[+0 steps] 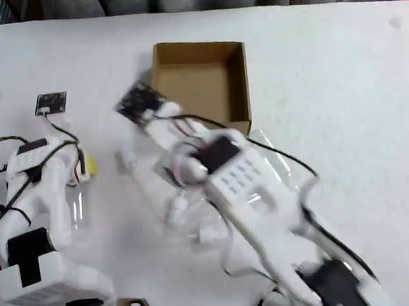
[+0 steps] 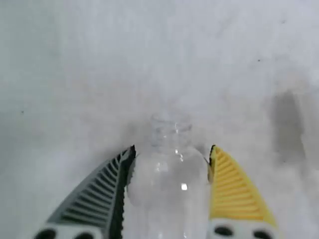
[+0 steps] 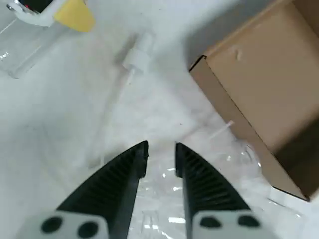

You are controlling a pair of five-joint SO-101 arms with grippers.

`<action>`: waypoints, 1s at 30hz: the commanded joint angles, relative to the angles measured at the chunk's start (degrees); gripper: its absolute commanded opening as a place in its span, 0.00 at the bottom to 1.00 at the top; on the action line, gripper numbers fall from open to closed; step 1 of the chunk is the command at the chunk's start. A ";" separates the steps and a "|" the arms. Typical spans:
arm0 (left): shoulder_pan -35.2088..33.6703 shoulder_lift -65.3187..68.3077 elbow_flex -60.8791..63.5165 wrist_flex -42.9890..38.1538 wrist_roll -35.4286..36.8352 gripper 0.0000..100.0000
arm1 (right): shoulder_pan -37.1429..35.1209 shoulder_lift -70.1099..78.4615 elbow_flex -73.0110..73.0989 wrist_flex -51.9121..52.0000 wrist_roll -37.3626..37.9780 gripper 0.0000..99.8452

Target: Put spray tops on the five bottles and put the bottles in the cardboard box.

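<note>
One clear bottle (image 2: 169, 174), open-necked, is pinched between the grey and yellow fingers of the left claw (image 2: 172, 152). A loose spray top (image 3: 135, 54) with its tube is seen lying ahead of the right claw (image 3: 161, 148), between it and the left claw. The right claw is held slightly spread, and clear bottles (image 3: 239, 152) are heaped just under and beside it. Near that claw's side the cardboard box (image 1: 199, 82) is set open, its brown floor exposed.

Cardboard box (image 1: 199, 79): showing plain brown.
Bottle (image 2: 169, 184): appearing clear, colourless.
Left gripper (image 2: 172, 149): wearing one grey ribbed finger, one yellow.
Right gripper (image 3: 161, 147): wearing black ribbed fingers.
Spray top (image 3: 137, 52): showing white.
Table (image 1: 340, 78): showing white.
</note>
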 commanded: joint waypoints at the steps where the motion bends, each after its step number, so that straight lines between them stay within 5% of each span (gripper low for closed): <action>1: -0.57 -0.04 -4.13 -1.76 0.62 0.02 | -2.95 14.90 -13.54 0.22 -1.41 0.17; 7: -0.57 0.04 -4.22 -2.02 0.62 0.02 | -4.62 31.34 -29.10 0.22 -1.49 0.19; 13: -0.57 0.04 -4.22 -2.55 0.62 0.02 | -6.64 44.26 -41.85 0.13 -1.49 0.31; 27: -0.48 0.04 -4.22 -2.55 0.62 0.02 | -4.44 69.14 -66.29 1.36 -1.49 0.29; 30: -0.48 0.04 -4.13 -2.55 0.62 0.02 | -4.44 71.69 -70.95 5.05 -1.49 0.21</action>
